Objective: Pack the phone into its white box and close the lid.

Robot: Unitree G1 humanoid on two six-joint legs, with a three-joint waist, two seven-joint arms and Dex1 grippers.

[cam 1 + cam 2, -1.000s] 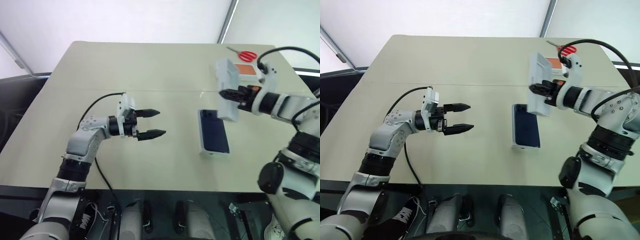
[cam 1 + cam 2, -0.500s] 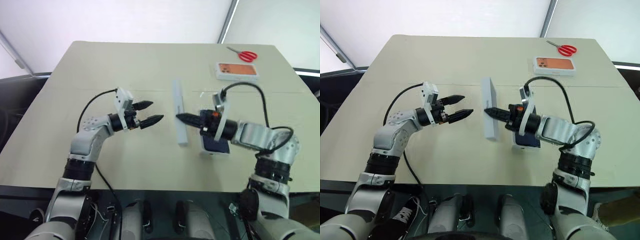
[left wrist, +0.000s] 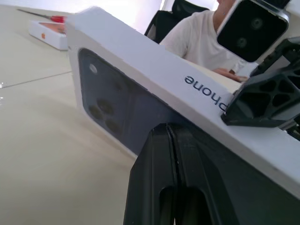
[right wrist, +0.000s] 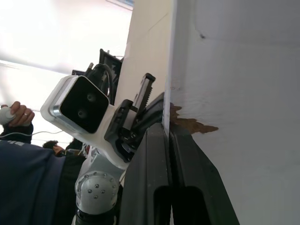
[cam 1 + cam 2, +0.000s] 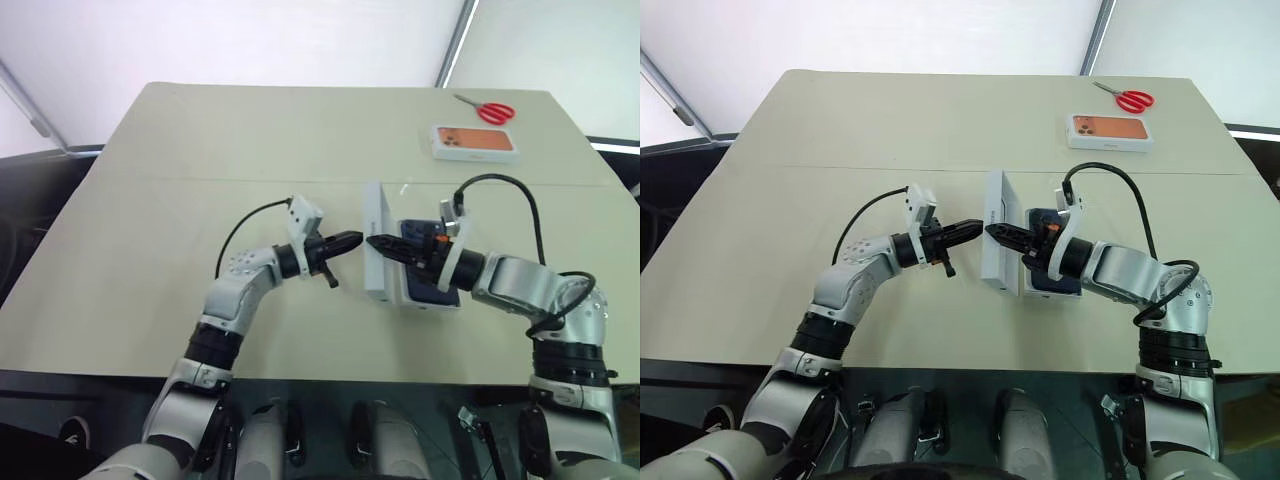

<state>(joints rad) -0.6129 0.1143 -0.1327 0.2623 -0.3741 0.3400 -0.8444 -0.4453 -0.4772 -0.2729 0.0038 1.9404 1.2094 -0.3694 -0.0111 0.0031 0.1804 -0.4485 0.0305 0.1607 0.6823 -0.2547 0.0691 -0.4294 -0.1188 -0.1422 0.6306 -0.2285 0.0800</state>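
The lid [image 5: 374, 268] stands on its long edge on the table, just left of the white box [image 5: 424, 306]. My right gripper [image 5: 376, 242] is shut on the lid's upper wall, reaching over the box. The phone [image 5: 420, 288] lies dark and flat inside the box, partly hidden by that hand. My left gripper [image 5: 350, 239] is shut, and its tips rest against the lid's outer face. That face [image 3: 117, 108] carries the dark blue phone print. Seen from the right wrist, the lid's plain white underside [image 4: 243, 93] rises beside my fingers [image 4: 150, 178].
Another white box with an orange phone print [image 5: 475, 142] lies at the table's far right, red scissors [image 5: 488, 110] just beyond it. A person in a white top [image 3: 201, 42] sits past the table. Bare tabletop [image 5: 200, 150] spreads to the left and behind.
My right gripper brought the lid down from up high on the right and stood it on edge beside the box. My left gripper shut and moved right until it met the lid.
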